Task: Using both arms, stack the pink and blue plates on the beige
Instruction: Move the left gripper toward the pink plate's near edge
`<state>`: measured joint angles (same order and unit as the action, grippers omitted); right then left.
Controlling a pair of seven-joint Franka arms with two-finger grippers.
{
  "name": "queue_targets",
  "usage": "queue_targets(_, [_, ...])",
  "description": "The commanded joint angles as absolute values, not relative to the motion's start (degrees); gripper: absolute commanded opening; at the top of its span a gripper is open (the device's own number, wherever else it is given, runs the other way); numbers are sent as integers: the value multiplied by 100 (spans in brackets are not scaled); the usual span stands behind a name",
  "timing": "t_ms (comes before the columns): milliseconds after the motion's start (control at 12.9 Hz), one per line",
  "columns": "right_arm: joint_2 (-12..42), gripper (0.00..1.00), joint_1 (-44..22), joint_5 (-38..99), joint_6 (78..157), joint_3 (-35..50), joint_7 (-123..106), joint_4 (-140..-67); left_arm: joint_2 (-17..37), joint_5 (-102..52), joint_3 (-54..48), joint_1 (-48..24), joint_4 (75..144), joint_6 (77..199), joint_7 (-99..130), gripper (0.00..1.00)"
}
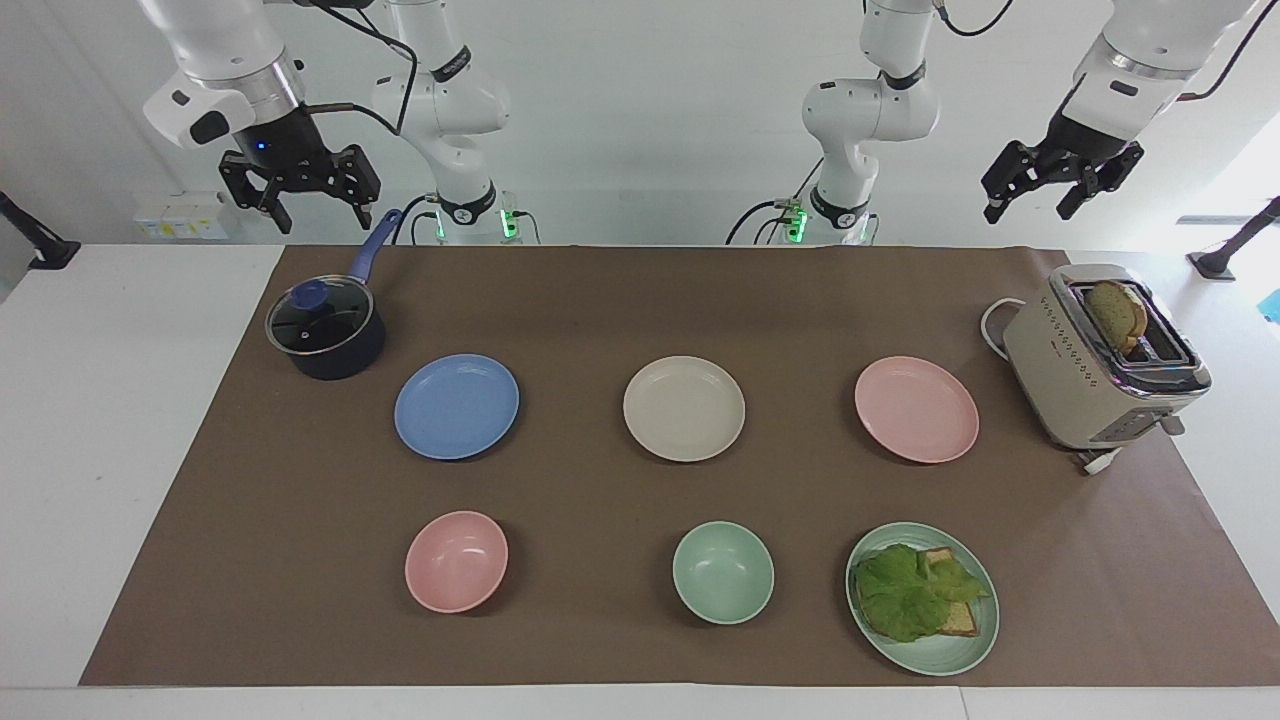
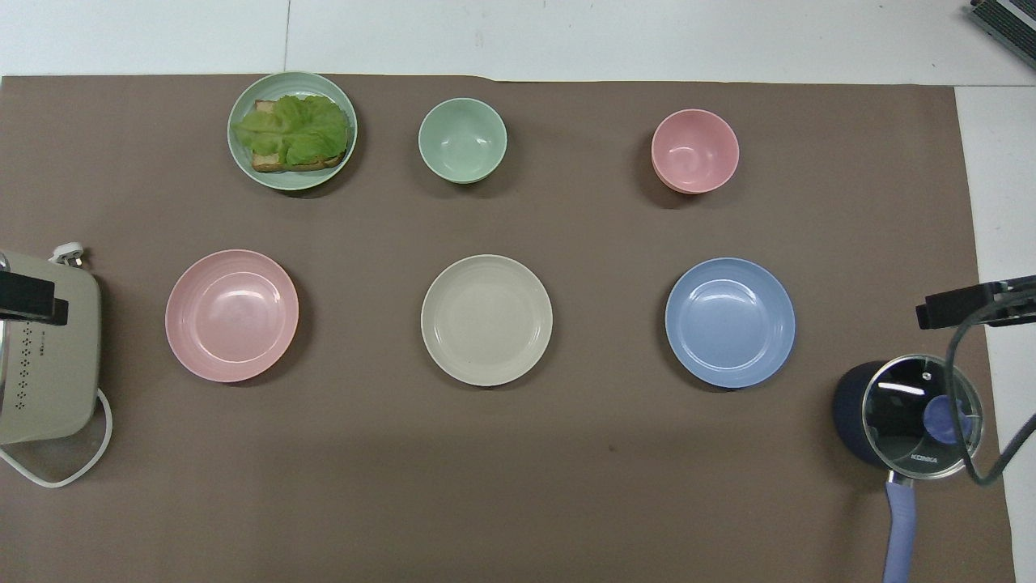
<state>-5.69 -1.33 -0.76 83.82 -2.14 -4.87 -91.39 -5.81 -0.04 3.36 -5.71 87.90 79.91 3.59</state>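
Three plates lie flat, rims up, in one row across the middle of a brown mat on the white surface: the blue plate toward the right arm's end, the beige plate at the centre, the pink plate toward the left arm's end. Being round, they show no long axis; each is bare, well apart from its neighbours, with open mat all around. Farther from the robots stands a second row: a pink bowl, a green bowl, and a green plate bearing toast under a lettuce leaf. A lidded dark pot stands near the blue plate, nearer the robots, its blue handle pointing toward them. A toaster holding a slice of bread sits at the mat's edge just beside the pink plate, its cord partly hidden. The right hand hangs open and empty in the air over the mat's edge by the pot handle; the left hand hangs open and empty above the toaster's end of the surface. In the overhead view only dark tips of the hands enter at the side edges, the toaster is cut off by the frame, and the pot's handle runs off the bottom edge. The facing view crops both upper arms.
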Motion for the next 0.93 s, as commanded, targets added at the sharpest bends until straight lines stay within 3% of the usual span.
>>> queue_targets(0, [-580,100,-88,53,8358,-220,-536,-9123,-668,-79,361,-589,8815,7998,369,100])
queue_targets(232, [-580,100,-88,53,8358,-220,-536,-9123,-659,-70,378,-580,9095,8190,352,100])
queue_targets(618, [-580,100,-88,53,8358,-220,-536,-9123,-589,-79,378,-221,10684,10129,352,100])
queue_targets(850, [-580,100,-88,53,8358,-220,-536,-9123,-397,-79,378,-19,11223,10888,351,100])
